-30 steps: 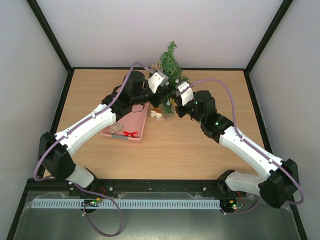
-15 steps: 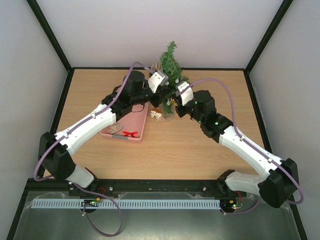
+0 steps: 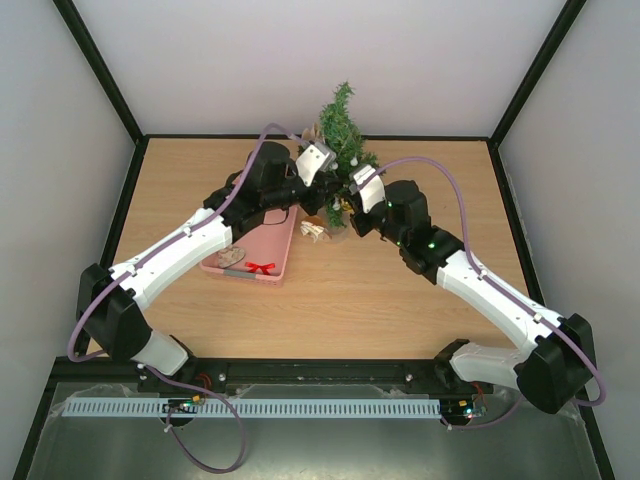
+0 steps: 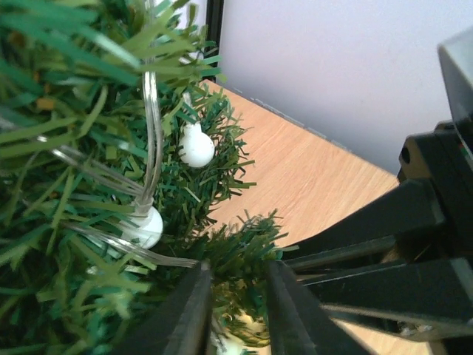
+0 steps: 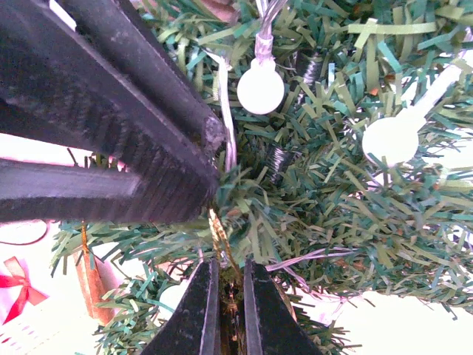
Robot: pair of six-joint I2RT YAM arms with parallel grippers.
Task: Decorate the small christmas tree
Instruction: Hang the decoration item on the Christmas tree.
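one small dark-green bushy christmas tree (image 3: 342,125), one pink plastic basket (image 3: 275,245). left gripper (image 4: 236,279) stands slightly apart around needles; right gripper (image 5: 225,299) is pressed together on a thin gold thread (image 5: 219,238).

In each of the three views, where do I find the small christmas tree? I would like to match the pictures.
Top external: the small christmas tree stands upright in the upper middle of the picture.
Left wrist: it fills the left half.
Right wrist: it fills the top and the right side.
Shared landmark: the white round bulbs on its branches, clear in both wrist views and too small to tell from above.
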